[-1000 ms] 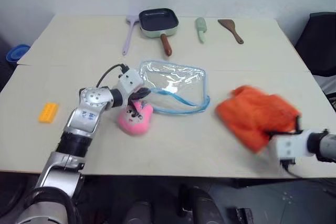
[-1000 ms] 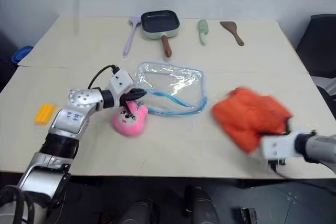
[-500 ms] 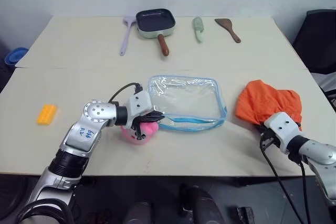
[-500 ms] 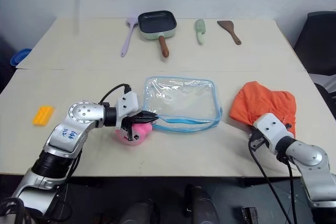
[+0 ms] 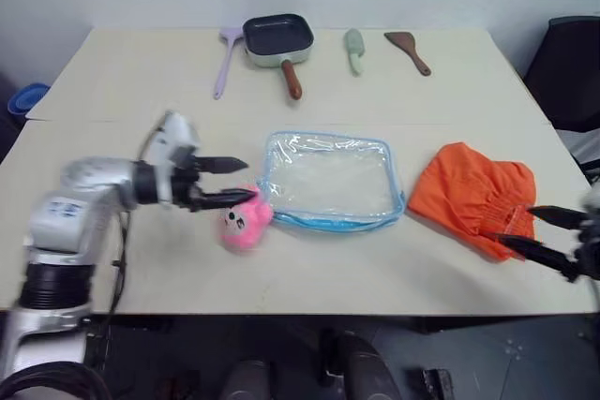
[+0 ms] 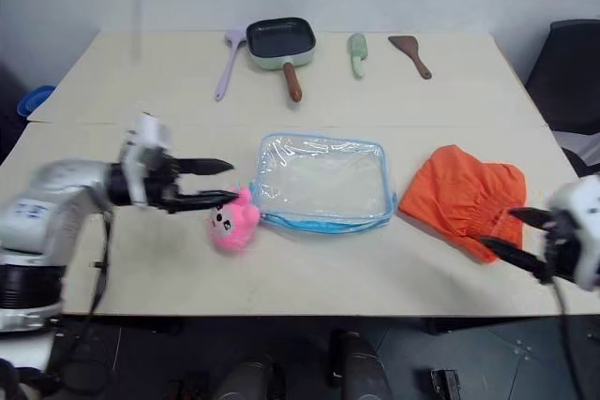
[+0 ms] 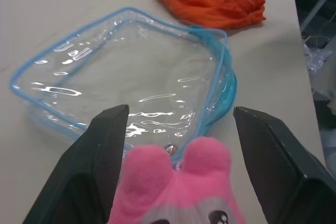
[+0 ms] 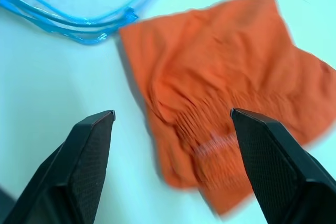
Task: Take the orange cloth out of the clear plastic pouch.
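Note:
The orange cloth (image 5: 476, 196) lies crumpled on the table, to the right of the clear plastic pouch (image 5: 330, 181) and outside it. The pouch lies flat and empty-looking, its light-blue zipper edge toward the front. My left gripper (image 5: 232, 182) stands open just left of the pouch, above a pink plush toy (image 5: 243, 222), holding nothing. My right gripper (image 5: 532, 232) stands open at the cloth's right front edge, with nothing between its fingers. In the right wrist view the cloth (image 8: 231, 93) lies beyond the spread fingers (image 8: 86, 156).
At the back of the table lie a lilac spatula (image 5: 223, 64), a small pan (image 5: 278, 41), a green utensil (image 5: 354, 50) and a brown spatula (image 5: 411, 51). A black chair (image 5: 567, 67) stands at the right. A blue object (image 5: 23, 100) sits beyond the table's left edge.
Both grippers have opened and drawn back and up: the left let go of the pouch's edge, the right let go of the cloth, which now lies loose on the table.

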You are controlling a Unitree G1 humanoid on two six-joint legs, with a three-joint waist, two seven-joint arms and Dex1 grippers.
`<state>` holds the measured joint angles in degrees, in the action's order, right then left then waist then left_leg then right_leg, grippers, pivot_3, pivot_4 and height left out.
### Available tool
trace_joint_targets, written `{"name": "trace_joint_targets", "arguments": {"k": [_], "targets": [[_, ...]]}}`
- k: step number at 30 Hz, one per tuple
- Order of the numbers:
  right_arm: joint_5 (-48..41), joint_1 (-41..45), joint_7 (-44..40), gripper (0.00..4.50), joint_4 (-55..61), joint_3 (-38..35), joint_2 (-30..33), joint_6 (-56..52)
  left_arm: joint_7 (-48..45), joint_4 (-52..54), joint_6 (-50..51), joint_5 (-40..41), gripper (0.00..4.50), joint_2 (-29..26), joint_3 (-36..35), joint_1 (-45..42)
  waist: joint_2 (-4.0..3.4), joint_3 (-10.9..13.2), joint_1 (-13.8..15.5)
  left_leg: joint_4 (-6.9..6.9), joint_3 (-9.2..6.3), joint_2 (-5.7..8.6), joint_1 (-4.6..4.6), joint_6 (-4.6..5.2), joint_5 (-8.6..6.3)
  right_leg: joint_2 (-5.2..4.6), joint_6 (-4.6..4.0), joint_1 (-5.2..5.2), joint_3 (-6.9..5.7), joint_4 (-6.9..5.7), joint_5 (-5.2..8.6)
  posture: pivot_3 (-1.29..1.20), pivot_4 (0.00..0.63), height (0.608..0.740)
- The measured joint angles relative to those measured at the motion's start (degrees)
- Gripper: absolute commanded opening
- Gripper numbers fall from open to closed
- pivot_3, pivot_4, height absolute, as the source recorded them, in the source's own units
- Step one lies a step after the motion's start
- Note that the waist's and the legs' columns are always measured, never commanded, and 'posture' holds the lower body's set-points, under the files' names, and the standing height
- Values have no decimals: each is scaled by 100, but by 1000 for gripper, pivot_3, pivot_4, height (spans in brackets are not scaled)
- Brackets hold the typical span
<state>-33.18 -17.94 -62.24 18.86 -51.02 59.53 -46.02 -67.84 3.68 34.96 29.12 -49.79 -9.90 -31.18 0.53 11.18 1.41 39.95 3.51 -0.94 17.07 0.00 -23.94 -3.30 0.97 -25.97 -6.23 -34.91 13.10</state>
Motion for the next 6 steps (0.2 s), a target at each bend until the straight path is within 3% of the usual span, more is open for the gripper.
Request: {"name": "trace_joint_targets", "arguments": {"k": [3, 6], "targets": [[111, -514, -596, 3714, -898, -606, 158, 36, -644, -972, -614, -174, 3341, -710, -127, 103, 0, 0, 3, 0, 5, 2, 1, 15, -8, 3, 1, -1, 0, 6, 2, 0, 150, 740], [339, -569, -745, 3714, -1581, -742, 192, 304, -963, -1832, -1102, -340, 3341, -923, -161, -21, 0, 0, 2, 2, 8, 4, 1, 47, -24, -1, 5, 0, 4, 7, 0, 0, 150, 740]]}}
